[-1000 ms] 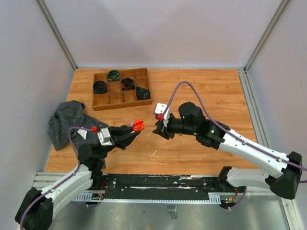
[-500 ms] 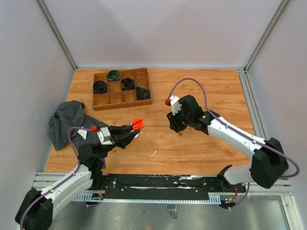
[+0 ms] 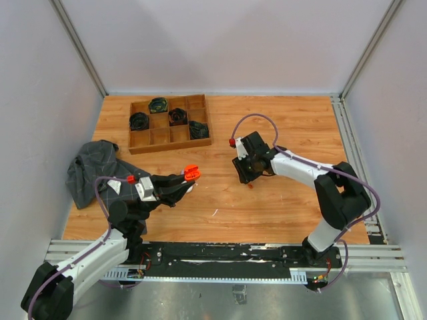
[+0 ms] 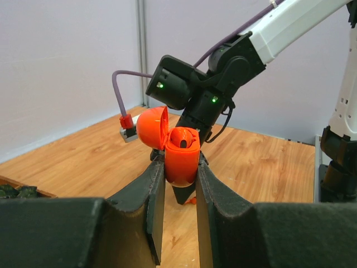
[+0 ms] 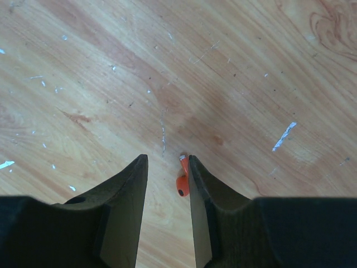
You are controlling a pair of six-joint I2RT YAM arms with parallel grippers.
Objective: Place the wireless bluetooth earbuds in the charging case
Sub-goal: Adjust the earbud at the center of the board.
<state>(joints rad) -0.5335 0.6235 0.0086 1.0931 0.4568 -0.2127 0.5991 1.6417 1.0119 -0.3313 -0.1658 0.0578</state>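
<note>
1. Left of the top view: a grey cloth lies crumpled on the bench. At upper left sits a compartmented wooden tray with dark items in several cells. Neither is part of the task.
2. Lower left of centre: the left fingers are clenched on the orange charging case. The case is held clear of the bench, lid hinged open, cavity facing up.
3. Centre: the right fingers point slantwise down at the bench. They are parted and stand astride the orange-red earbud, which lies on the wood close against one finger and is not yet pinched.
4. The lavender earbud cannot be made out in any view.
5. Step in hand, as judged: pick-up of the orange-red earbud. Insertion has not begun.
6. The next move calls for:
   - closing squarely on the tiny piece — an off-centre squeeze could flick it aside;
   - lifting it and carrying it leftward to the open case;
   - aligning it with the cavity while the left arm holds the case steady.
</note>
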